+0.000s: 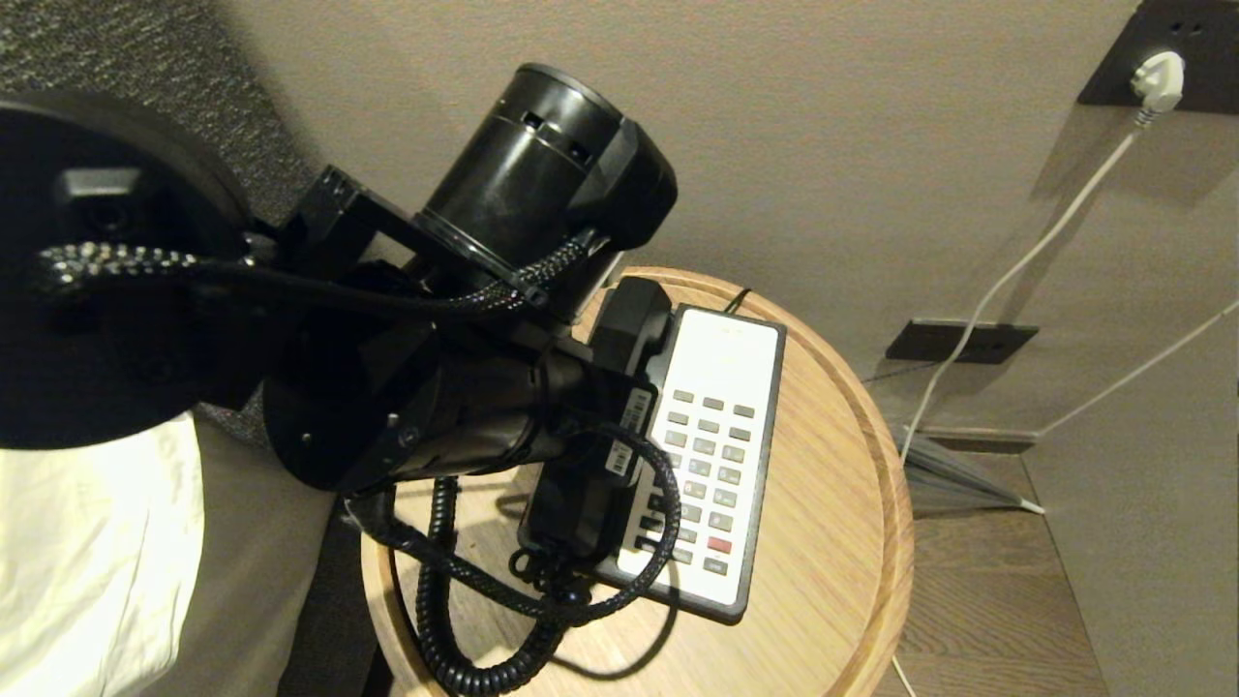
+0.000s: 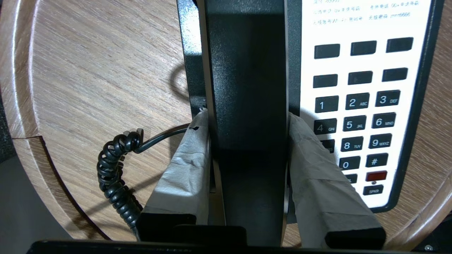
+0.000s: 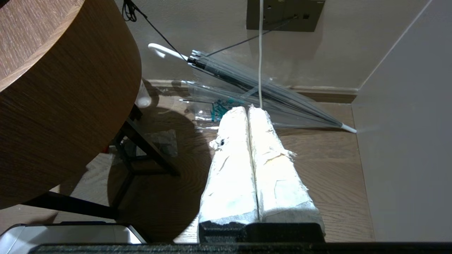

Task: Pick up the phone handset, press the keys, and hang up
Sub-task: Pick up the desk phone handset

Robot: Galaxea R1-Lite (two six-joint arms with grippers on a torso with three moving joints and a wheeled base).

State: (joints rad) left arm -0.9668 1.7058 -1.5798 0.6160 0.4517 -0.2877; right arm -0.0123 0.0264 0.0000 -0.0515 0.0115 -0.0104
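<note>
Handset axis: phone handset (image 2: 247, 106) runs straight out between my fingers (image 2: 187, 165), alongside the keypad (image 2: 356, 120).
Left end effector (image 2: 247, 120): clamped across its shaft.
Right end effector (image 3: 249, 116): pressed together, far off.

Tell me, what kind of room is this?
Most likely a hotel room: a corded desk phone with printed dialing instructions sits on a round wooden side table, white bedding lies beside it, and a clear umbrella leans against the wall.

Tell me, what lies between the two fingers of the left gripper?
The phone handset: in the left wrist view, the left gripper has one taped finger on each side of its black shaft, beside the keypad.
</note>
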